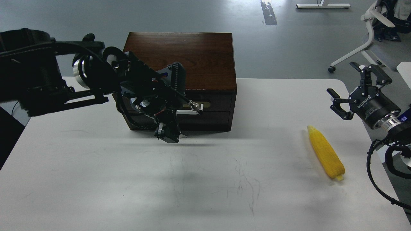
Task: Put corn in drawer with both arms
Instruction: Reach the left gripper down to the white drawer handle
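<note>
The yellow corn (pixel 326 153) lies on the white table (pixel 96 179) at the right, pointed end away from me. The drawer (pixel 215 106) is closed in the front of the dark wooden cabinet (pixel 183 57). Its white bar handle (pixel 190 111) is mostly hidden behind my left arm. My left gripper (pixel 168 134) hangs fingers-down just in front of the drawer front, about at its middle and well above the table. Its fingers are too dark to tell apart. My right gripper (pixel 353 88) is open and empty, above and to the right of the corn.
The cabinet stands at the back middle of the table. The table's right edge runs close to the corn. A white office chair base (pixel 359 48) stands on the grey floor at the back right. Black cables (pixel 375 179) hang by my right arm.
</note>
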Robot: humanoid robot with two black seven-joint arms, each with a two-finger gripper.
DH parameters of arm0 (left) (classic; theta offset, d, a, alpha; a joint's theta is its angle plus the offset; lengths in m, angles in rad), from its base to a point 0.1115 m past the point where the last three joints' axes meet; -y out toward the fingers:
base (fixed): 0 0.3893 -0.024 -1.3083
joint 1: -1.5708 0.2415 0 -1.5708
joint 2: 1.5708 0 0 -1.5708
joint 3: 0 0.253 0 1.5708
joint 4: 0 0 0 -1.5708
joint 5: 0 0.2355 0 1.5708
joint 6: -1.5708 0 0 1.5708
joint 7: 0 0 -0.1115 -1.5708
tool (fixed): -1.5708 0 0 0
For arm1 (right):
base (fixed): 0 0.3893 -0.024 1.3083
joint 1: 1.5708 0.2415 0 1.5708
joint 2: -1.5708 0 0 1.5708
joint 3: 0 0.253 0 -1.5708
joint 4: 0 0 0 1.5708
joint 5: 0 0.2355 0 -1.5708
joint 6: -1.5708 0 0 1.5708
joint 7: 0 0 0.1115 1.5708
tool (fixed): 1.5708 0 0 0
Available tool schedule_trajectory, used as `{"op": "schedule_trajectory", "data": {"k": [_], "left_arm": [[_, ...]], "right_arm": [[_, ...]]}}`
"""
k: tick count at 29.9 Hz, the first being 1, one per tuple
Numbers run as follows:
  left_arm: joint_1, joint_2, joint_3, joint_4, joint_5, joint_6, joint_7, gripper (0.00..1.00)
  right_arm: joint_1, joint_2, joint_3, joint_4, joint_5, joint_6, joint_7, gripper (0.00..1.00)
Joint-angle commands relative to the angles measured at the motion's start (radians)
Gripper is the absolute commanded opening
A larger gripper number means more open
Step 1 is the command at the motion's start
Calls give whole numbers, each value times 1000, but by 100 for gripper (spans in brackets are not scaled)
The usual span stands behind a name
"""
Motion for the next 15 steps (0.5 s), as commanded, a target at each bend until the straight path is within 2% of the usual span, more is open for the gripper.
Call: {"op": "schedule_trajectory", "data": {"k": [1,6,15], "left_arm": [[16,0,4,24,0,0,0,98],[29,-1,4,70,0,0,0,98],[54,-1,4,69,0,0,0,98]], "right_arm": [[1,0,0,0,0,0,0,100],[1,0,0,0,0,0,0,100],[0,0,0,0,0,0,0,100]]}}
